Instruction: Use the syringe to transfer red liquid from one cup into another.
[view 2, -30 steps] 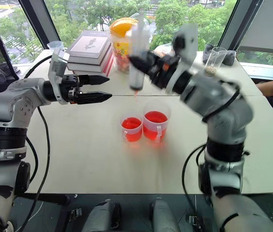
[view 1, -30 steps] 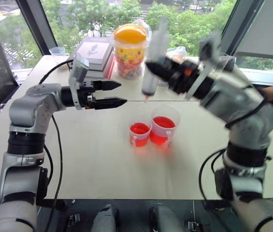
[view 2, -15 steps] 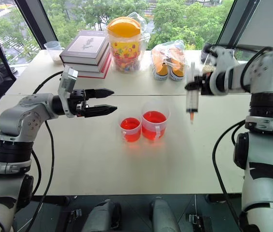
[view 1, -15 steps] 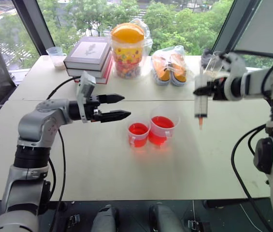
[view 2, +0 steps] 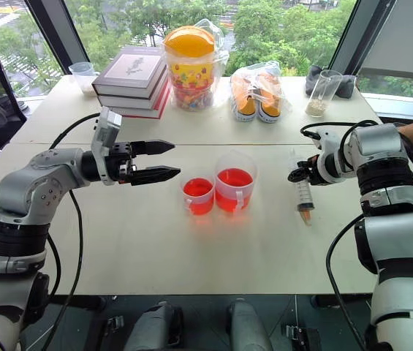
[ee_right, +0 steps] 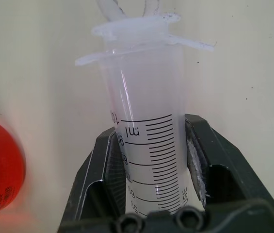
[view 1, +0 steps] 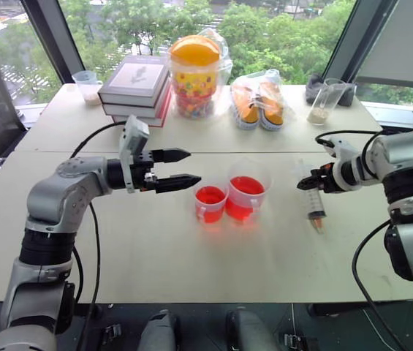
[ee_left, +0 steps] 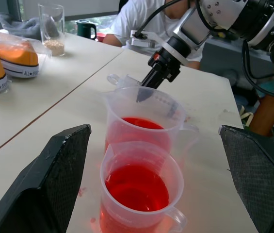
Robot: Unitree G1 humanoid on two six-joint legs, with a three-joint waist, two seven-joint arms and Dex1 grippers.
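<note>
Item, front of counter (view 1: 155,248): the syringe (view 1: 313,205) is lying well to the right of both cups, orange tip toward you, barrel looking empty.
Item: the right gripper (view 1: 314,180) is reaching down to the syringe's far end; its fingers (ee_right: 199,160) are pinching the barrel just below the flange.
Item: the smaller cup (view 1: 210,203) and the larger cup (view 1: 246,196) are standing side by side and touching at mid-counter; red liquid (view 1: 247,185) is sitting in both, so I am judging that a transfer is behind you, or that another draw is pending.
Item: the left gripper (view 1: 194,166) is hovering just beside the smaller cup, fingers spread wide, holding nothing.
Step in hand, as a judgement: you are laying the syringe down; the next move is calling for the right fingers to part and lift straight off, so the barrel is not rolling toward the edge; if more liquid is wanted, you are instead raising it and bringing the tip down into the larger cup.
Item, back of counter: a stack of books (view 1: 137,80); a sweets jar (view 1: 196,77) with an orange lid; bagged shoes (view 1: 259,102); a glass (view 1: 323,102) holding grains.
Item, beyond: a person (ee_left: 146,19) in a white shirt is sitting.
Writing: the barrel is showing "ml", graduation marks and "USE"; a shoe sole is reading "ALL"; the book cover is too small to read.
</note>
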